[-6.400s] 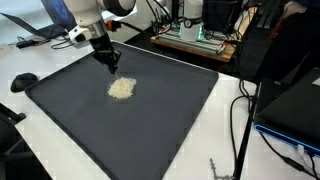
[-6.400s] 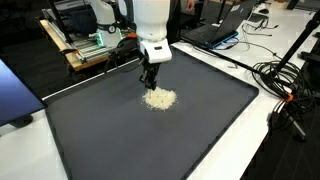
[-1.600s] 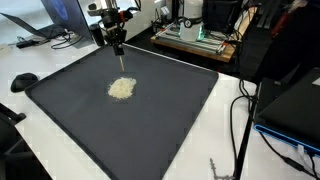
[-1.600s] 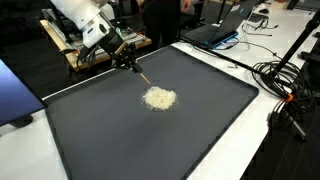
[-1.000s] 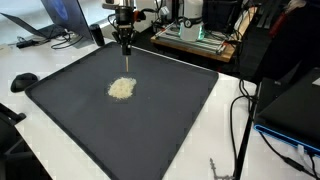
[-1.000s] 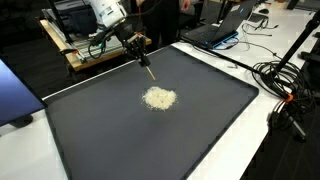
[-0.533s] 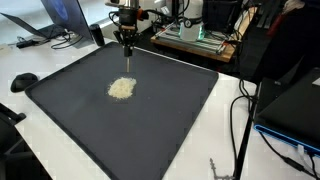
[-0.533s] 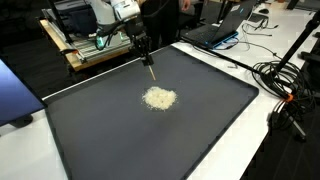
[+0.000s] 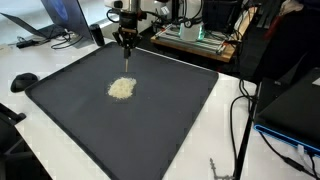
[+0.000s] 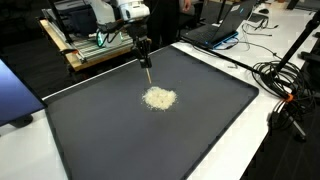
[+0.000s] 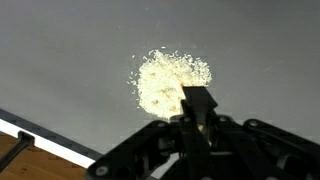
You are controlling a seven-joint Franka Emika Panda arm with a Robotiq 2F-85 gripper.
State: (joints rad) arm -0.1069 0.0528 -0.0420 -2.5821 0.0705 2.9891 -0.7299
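A small pile of pale grains (image 9: 121,88) lies near the middle of a large dark mat (image 9: 170,120); it also shows in the other exterior view (image 10: 159,98) and in the wrist view (image 11: 170,80). My gripper (image 9: 126,42) (image 10: 143,46) hangs above the mat's far edge, behind the pile and clear of it. It is shut on a thin tan tool (image 10: 147,68) that points down at the mat, its tip above the surface. In the wrist view the closed jaws of the gripper (image 11: 197,132) cover the pile's near edge.
The mat lies on a white table (image 9: 215,150). A black mouse-like object (image 9: 22,80) sits by the mat's corner. Laptops, a wooden rack with electronics (image 9: 195,35) and loose cables (image 10: 285,85) stand round the edges. A blue screen (image 10: 14,95) stands at one side.
The gripper, earlier low over the pile, now stands raised behind it. Over the last second it shifted slightly sideways and the tool swung to nearly vertical. The pile has not changed.
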